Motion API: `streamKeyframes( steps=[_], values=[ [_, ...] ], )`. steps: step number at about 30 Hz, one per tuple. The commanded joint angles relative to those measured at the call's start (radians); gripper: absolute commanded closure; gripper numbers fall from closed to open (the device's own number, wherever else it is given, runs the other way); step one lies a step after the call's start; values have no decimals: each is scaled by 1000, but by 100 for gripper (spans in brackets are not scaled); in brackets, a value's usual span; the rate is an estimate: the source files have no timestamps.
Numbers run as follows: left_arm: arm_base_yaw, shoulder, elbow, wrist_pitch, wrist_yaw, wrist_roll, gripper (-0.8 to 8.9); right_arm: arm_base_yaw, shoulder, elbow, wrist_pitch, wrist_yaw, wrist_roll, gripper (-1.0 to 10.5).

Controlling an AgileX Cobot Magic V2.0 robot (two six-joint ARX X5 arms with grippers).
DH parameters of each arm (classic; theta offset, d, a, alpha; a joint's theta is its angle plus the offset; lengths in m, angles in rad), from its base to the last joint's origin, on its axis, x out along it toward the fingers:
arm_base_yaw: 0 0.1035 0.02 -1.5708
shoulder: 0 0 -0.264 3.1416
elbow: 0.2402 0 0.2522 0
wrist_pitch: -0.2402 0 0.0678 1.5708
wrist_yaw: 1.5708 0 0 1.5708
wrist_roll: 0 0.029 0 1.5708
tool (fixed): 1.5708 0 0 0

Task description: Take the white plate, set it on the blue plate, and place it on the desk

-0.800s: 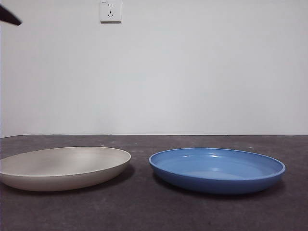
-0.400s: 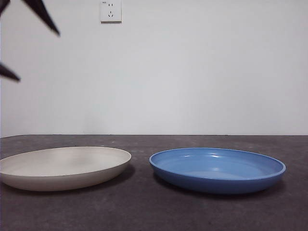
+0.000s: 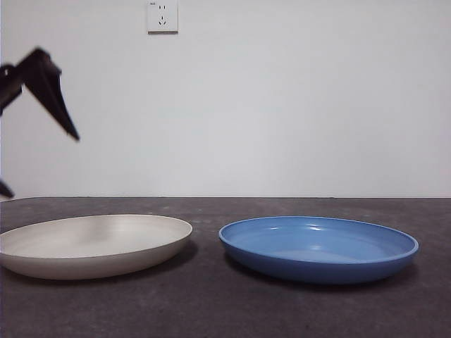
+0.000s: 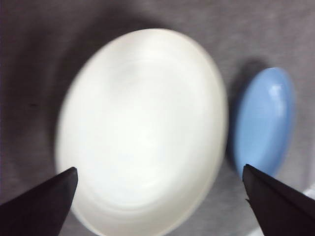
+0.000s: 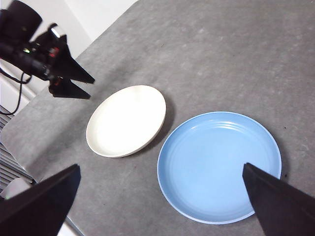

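The white plate (image 3: pixel 93 244) is round, wide and shallow, cream in tone with a dull matte face and a low rim; faint concentric rings show on its floor in the left wrist view (image 4: pixel 142 132), where it is blurred and its near edge runs out of the picture. It sits flat on the bench (image 3: pixel 211 310), a dark grey, finely mottled matte surface. Just beside it, with a narrow strip of bench between them, lies the blue plate (image 3: pixel 318 248), the same round shallow shape but glossy, with bright streaks of reflection along its inner wall (image 5: pixel 219 167). In the front view the white plate's outer edge is cut off by the picture's side.

The left pincer (image 3: pixel 28 134) hangs in the air above the outer side of the white plate, clear of it, its two black pointed jaws spread wide apart; in the front view only one tapered jaw shows whole and the other is a small dark tip at the picture's edge. From the right wrist view it appears as two dark wedges (image 5: pixel 74 83) beyond the white plate. The right pincer (image 5: pixel 162 196) is held high over the bench, jaws wide apart with nothing between them, both plates lying well below it.

A white wall socket (image 3: pixel 162 16) is fixed on the pale wall behind.
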Motion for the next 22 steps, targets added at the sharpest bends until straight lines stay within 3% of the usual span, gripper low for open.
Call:
streamKeyframes(
  steps=[1,22],
  values=[
    [3,52,19,4,-34,42,252,4,3,19,3,-1,1,372],
    [-12,190,19,52,-55,50,254,4,3,19,7,8,3,373]
  ],
)
